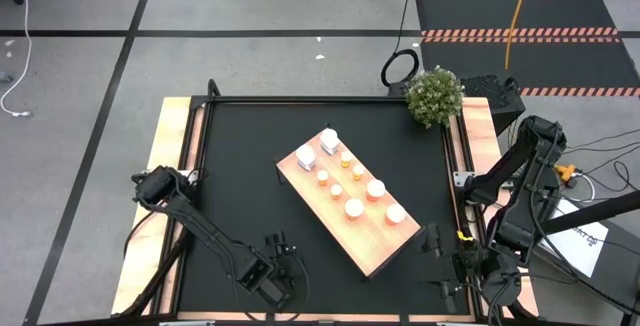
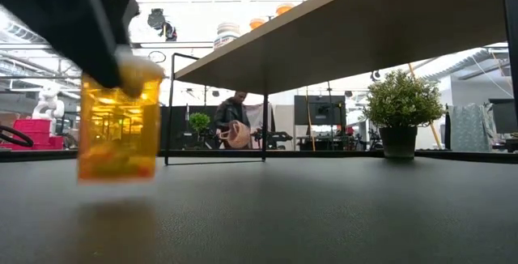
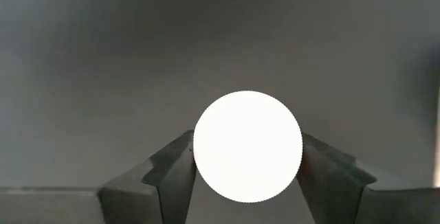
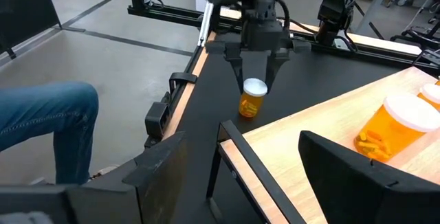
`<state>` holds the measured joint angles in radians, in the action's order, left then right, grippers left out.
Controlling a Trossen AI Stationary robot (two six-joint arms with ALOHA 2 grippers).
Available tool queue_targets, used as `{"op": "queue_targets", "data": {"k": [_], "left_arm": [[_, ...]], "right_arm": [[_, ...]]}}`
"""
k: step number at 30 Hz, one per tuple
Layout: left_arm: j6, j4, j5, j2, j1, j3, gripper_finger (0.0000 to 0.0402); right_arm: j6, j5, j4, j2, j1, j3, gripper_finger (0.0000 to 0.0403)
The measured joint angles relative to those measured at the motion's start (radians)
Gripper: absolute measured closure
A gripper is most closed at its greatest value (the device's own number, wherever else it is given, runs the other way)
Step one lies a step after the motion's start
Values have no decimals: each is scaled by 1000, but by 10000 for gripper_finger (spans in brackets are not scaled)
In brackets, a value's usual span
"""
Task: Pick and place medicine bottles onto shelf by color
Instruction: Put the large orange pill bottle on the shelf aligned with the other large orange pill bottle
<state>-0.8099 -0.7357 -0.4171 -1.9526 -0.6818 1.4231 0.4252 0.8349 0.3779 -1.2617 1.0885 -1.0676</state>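
Observation:
My left gripper (image 1: 277,262) is near the mat's near edge, left of the shelf, and is shut on an orange medicine bottle (image 2: 118,130) with a round white cap (image 3: 247,146). The right wrist view shows that bottle (image 4: 251,102) under the left gripper (image 4: 256,78). The shelf (image 1: 352,238), a pale wood board, lies slantwise mid-table. It carries two white blocky bottles (image 1: 316,149) and several orange white-capped ones (image 1: 376,190). My right gripper (image 4: 251,183) waits open at the shelf's near right corner, with one orange bottle (image 4: 395,126) standing on the shelf close before it. My left gripper pinches the orange bottle by its round white cap (image 3: 206,157), one finger (image 3: 172,172) on each side of the cap's rim. The fingers come from above, pointing down. The bottle hangs below them, slightly tilted, its base (image 2: 113,173) just above the mat.
A potted plant (image 1: 434,96) stands at the table's far right corner. The black mat (image 1: 240,186) lies bare left of the shelf. A person (image 2: 235,122) is in the room beyond, and a leg in jeans (image 4: 41,124) shows beside the table.

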Motion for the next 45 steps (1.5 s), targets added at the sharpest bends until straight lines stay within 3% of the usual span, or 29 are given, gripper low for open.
{"op": "queue_targets", "data": {"k": [7, 14, 23, 39, 45], "left_arm": [[96, -82, 16, 0, 25, 175, 194], [206, -218, 19, 1, 39, 414, 184], [359, -270, -7, 2, 70, 671, 196], [478, -244, -23, 2, 196, 747, 189], [561, -115, -23, 1, 220, 747, 188]], "right_arm": [[0, 0, 0, 0, 0, 0, 126], [0, 0, 7, 0, 0, 0, 126], [2, 0, 9, 0, 0, 25, 126], [0, 1, 15, 8, 0, 27, 126], [-9, 1, 16, 8, 0, 27, 126]]}}
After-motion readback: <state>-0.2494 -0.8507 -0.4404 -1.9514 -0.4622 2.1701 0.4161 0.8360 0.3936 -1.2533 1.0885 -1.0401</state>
